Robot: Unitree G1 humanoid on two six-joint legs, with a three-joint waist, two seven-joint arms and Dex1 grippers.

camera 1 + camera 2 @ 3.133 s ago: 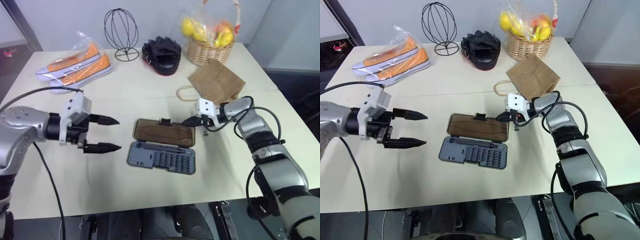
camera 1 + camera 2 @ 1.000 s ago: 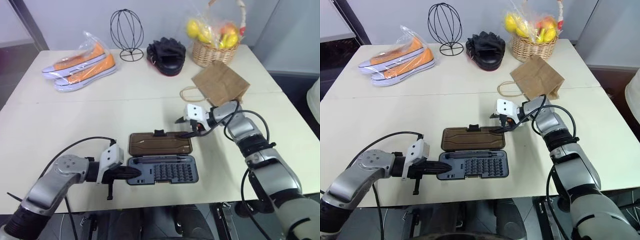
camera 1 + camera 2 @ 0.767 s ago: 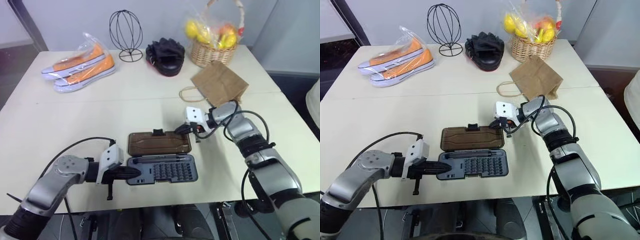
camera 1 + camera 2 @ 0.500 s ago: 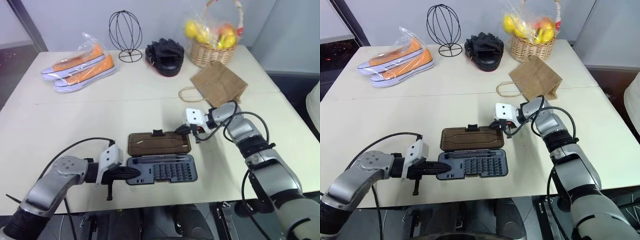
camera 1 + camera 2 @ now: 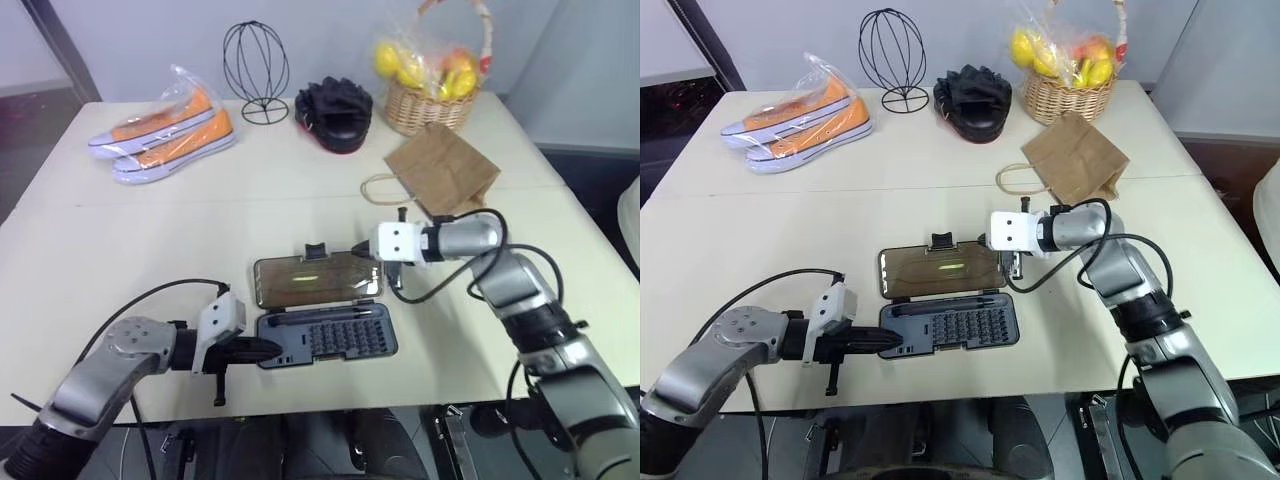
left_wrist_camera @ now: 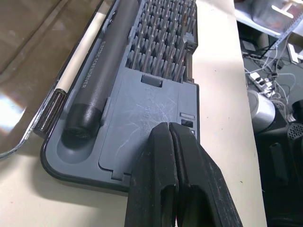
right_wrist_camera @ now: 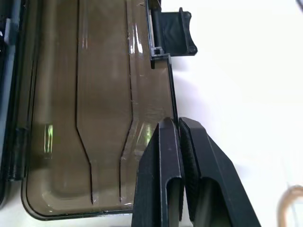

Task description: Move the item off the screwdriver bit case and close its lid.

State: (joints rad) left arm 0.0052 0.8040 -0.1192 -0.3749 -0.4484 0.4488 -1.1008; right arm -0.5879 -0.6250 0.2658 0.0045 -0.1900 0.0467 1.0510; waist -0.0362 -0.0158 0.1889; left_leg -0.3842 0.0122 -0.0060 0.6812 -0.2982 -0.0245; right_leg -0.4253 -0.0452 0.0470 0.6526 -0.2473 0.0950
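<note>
The screwdriver bit case (image 5: 330,338) lies open near the table's front edge, rows of bits and a driver handle (image 6: 97,71) in its grey tray. Its smoky brown lid (image 5: 312,279) is tilted up off the table, its latch tab (image 7: 173,29) on the far edge. My right gripper (image 5: 362,252) is shut on the lid's far edge near the right corner, fingers (image 7: 163,156) pinching the thin rim. My left gripper (image 5: 272,347) is shut, its tips resting on the tray's left end (image 6: 142,109). The item, a brown paper bag (image 5: 442,166), lies flat on the table behind the right arm, clear of the case.
Along the back of the table (image 5: 120,240) stand bagged orange shoes (image 5: 160,128), a black wire head form (image 5: 256,62), a bundle of black gloves (image 5: 333,106) and a wicker fruit basket (image 5: 433,88). The case sits close to the table's front edge.
My right gripper has shut on the lid's far edge and risen, drawing back toward me. The lid, flat on the table before, now tilts up. The left gripper has stayed on the tray.
</note>
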